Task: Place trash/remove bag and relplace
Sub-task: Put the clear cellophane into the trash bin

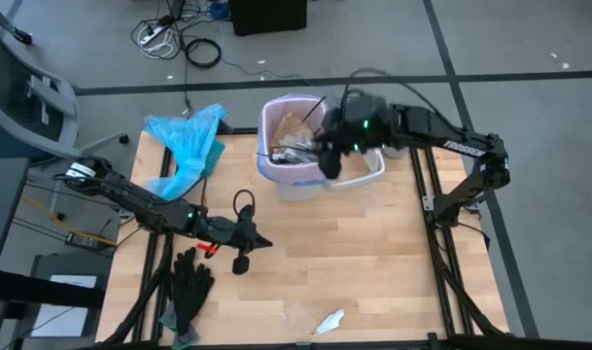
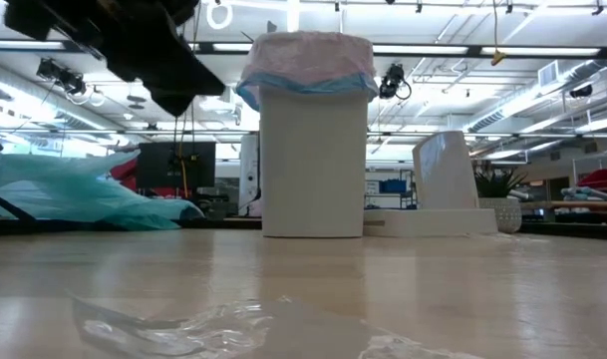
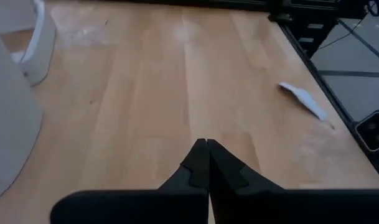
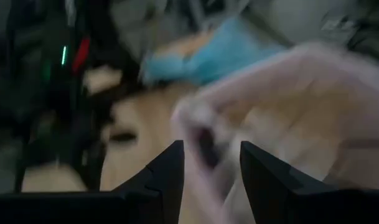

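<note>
A white bin (image 1: pixel 297 175) stands at the table's far middle, lined with the pale pink bag (image 1: pixel 276 117), whose rim folds over the bin's top (image 2: pixel 308 60). Brown paper and other trash (image 1: pixel 296 136) lie inside it. My right gripper (image 1: pixel 330 160) hovers open over the bin's right rim; its wrist view is blurred, with the fingers apart (image 4: pixel 211 168) and the pink bag (image 4: pixel 289 93) beyond them. My left gripper (image 1: pixel 260 241) is shut, low over the table's middle left, its tips together (image 3: pixel 206 146). A white scrap (image 1: pixel 330 321) lies near the front edge, and clear film (image 2: pixel 183 324) lies close to the low camera.
A light-blue plastic bag (image 1: pixel 189 141) lies at the far left corner. Black gloves (image 1: pixel 189 287) lie at the near left. A white lid (image 1: pixel 368 167) rests beside the bin on its right. Bare wood (image 1: pixel 373 253) spreads across the table's middle and right.
</note>
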Available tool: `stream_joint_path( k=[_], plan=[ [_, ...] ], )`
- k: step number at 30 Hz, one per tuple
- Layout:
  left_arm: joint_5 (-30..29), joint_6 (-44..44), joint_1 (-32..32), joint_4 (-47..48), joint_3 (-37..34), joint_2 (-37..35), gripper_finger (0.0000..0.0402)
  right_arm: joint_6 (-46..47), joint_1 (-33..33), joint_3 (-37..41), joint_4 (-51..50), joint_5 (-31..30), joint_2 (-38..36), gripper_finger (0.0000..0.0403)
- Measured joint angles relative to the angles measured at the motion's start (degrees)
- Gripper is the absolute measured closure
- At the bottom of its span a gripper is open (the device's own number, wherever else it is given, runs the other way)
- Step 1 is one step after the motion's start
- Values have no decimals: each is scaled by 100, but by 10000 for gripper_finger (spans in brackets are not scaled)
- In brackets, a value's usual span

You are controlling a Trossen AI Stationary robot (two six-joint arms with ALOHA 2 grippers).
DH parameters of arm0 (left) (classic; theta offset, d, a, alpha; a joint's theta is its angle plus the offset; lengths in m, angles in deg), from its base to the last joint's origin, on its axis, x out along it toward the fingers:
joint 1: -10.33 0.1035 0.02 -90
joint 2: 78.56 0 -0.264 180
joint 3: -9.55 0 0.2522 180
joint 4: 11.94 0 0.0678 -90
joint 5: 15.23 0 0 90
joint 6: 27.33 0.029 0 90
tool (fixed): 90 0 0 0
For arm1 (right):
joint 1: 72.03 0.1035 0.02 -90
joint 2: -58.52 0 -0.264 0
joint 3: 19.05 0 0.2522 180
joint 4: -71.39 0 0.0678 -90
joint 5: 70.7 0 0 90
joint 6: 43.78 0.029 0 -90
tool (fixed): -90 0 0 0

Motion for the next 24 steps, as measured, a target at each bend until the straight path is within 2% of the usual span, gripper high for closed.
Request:
stream_joint_path(
  k=[6, 14, 19, 24],
  plan=[
    [-280, -7, -480, 29, 345, 3, 401, 31, 1057, 0, -1226, 0, 31, 259],
    [-594, -418, -1098, 951, 1178, 160, 401, 775, 2442, 2, -1890, -405, 48, 259],
    [-485, -858, -1182, 349, 1289, 211, 393, 1564, 3183, 2, -2144, -755, 48, 261],
    [-447, -954, -1129, -144, 1301, 213, 368, 2475, 3962, 2, -2210, -1135, 48, 262]
  ],
)
